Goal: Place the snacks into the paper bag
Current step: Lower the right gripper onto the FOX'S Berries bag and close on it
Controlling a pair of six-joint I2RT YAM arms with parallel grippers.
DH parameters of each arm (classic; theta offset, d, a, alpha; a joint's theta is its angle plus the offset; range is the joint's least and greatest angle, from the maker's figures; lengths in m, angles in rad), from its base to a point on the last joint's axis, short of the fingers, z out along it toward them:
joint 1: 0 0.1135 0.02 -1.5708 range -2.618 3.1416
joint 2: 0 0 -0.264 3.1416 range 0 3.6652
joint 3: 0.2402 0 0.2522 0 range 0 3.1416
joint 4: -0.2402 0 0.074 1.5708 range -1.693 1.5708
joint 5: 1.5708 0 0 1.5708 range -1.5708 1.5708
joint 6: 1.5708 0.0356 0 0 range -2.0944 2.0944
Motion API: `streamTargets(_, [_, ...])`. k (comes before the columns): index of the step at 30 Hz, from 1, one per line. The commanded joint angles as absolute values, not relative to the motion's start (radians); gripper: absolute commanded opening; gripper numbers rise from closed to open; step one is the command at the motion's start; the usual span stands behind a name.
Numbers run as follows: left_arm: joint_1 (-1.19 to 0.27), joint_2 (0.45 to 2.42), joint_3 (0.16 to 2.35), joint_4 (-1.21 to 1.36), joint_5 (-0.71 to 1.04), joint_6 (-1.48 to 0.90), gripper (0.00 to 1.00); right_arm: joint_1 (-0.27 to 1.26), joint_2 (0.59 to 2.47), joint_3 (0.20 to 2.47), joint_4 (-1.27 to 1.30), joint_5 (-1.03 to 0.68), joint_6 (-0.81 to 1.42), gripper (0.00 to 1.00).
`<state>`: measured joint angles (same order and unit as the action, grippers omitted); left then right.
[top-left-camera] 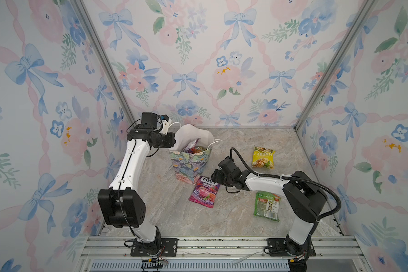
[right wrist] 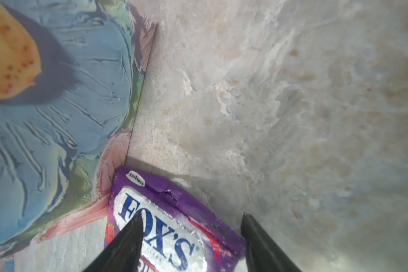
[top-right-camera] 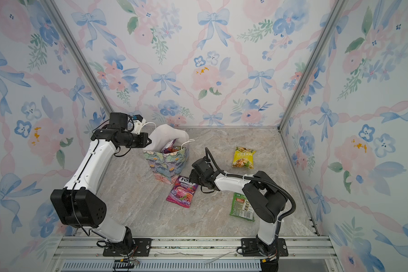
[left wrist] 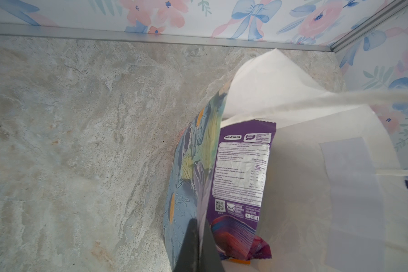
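The paper bag (top-left-camera: pixel 190 164) (top-right-camera: pixel 166 163) stands upright at the back left of the table, its mouth held wide. My left gripper (top-left-camera: pixel 172 141) (left wrist: pixel 199 245) is shut on the bag's left wall near the rim. Inside the bag lean a purple packet (left wrist: pixel 240 169) and other snacks (top-left-camera: pixel 194 148). A purple FOX'S packet (top-left-camera: pixel 204 192) (top-right-camera: pixel 182 192) (right wrist: pixel 165 226) lies flat against the bag's front corner. My right gripper (top-left-camera: pixel 216 175) (right wrist: pixel 190 217) is low over that packet's top edge, open, one finger above the lettering and one beside the packet's edge.
A yellow packet (top-left-camera: pixel 263 157) (top-right-camera: pixel 243 157) lies at the back right. A green packet (top-left-camera: pixel 267 206) (top-right-camera: pixel 238 207) lies at the front right beside my right arm's base. Flowered walls close in the marble table (top-left-camera: pixel 233 141) on three sides.
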<state>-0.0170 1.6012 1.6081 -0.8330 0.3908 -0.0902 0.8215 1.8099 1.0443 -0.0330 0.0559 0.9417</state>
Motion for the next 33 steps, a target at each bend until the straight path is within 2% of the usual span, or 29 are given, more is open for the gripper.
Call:
streamTargets(1, [-0.006, 1.592, 1.591, -0.860, 0.391, -0.078, 0.00, 0.879, 1.755, 1.002, -0.079, 0.043, 0.989, 0.67])
streamTargets(5, [-0.006, 1.592, 1.591, -0.859, 0.394, -0.078, 0.00, 0.924, 1.743, 0.951, -0.061, 0.052, 1.074, 0.68])
streamTargets(11, [-0.006, 1.588, 1.590, -0.859, 0.397, -0.079, 0.00, 0.958, 1.707, 0.870, -0.022, 0.089, 1.195, 0.75])
streamTargets(23, [-0.006, 1.582, 1.589, -0.858, 0.403, -0.080, 0.00, 0.983, 1.741, 0.841, 0.098, 0.025, 1.292, 0.68])
streamTargets(27, [-0.006, 1.585, 1.591, -0.858, 0.408, -0.080, 0.00, 0.973, 1.777, 0.822, 0.155, 0.017, 1.326, 0.60])
streamTargets(33, [-0.006, 1.582, 1.589, -0.858, 0.403, -0.080, 0.00, 0.953, 1.788, 0.815, 0.180, 0.061, 1.310, 0.39])
